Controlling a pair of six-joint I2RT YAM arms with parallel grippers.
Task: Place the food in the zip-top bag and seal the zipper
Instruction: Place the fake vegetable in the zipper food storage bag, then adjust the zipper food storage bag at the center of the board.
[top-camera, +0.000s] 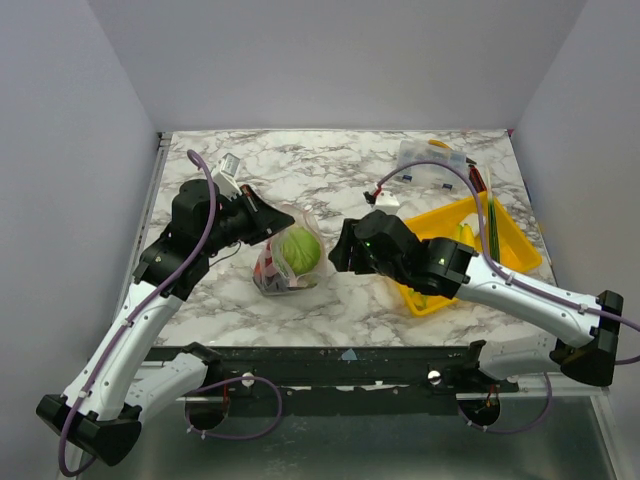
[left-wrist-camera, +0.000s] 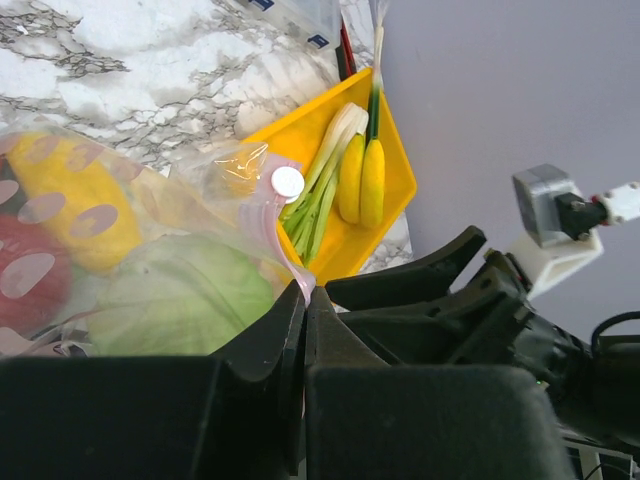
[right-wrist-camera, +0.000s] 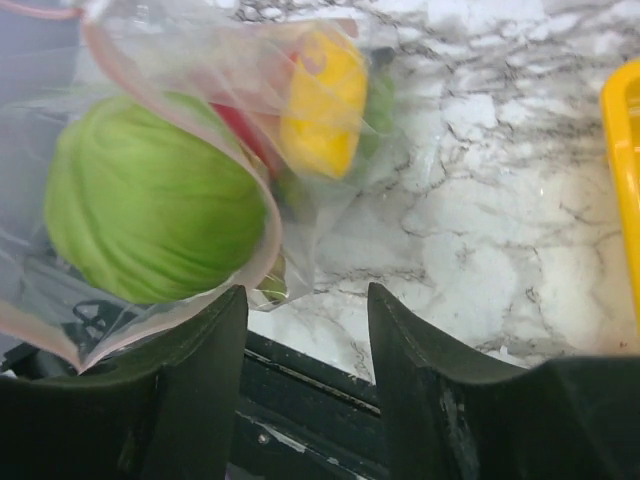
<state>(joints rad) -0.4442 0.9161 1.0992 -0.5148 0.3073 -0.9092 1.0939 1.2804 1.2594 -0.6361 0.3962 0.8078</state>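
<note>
Clear crinkly zip-top bag (top-camera: 288, 258) lies mid-frame on the marble tabletop (top-camera: 330, 170), with a round green toy vegetable (top-camera: 299, 250) at its mouth. My left gripper (left-wrist-camera: 305, 295) is pinched on the pink zipper strip (left-wrist-camera: 283, 235). My right gripper (right-wrist-camera: 305, 300) stands apart, empty. That thin pinch could slip if my right arm nudges the bag. The left wrist view plainly shows yellow bananas (left-wrist-camera: 362, 180) in the yellow tray (left-wrist-camera: 290, 135), which are half hidden from overhead.

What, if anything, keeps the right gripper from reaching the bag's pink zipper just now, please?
Probably nothing, so yes: the right gripper stands open beside the zipper, with nothing between them.
</note>
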